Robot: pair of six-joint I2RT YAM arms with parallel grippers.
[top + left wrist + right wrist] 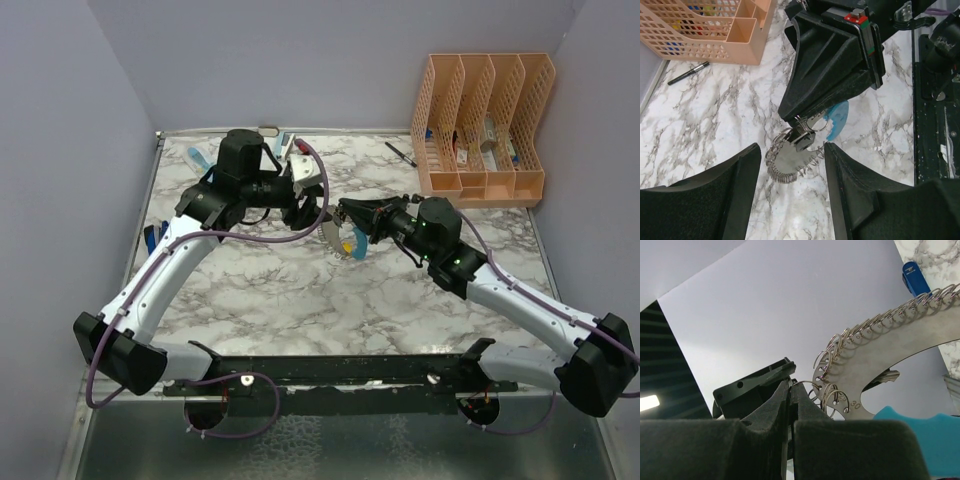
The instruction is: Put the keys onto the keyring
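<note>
One keyring (890,350) is held over the table (300,300). It is pinched by a small wire ring at its edge in the right end effector (791,387), whose fingers are pressed together. The left end effector (792,146) is part open and empty, close by. The plate is judged stiff, light and slippery; its blue section (837,120) would give a surer hold. A small yellow piece, probably a key head, can be made out by the blue section.
</note>
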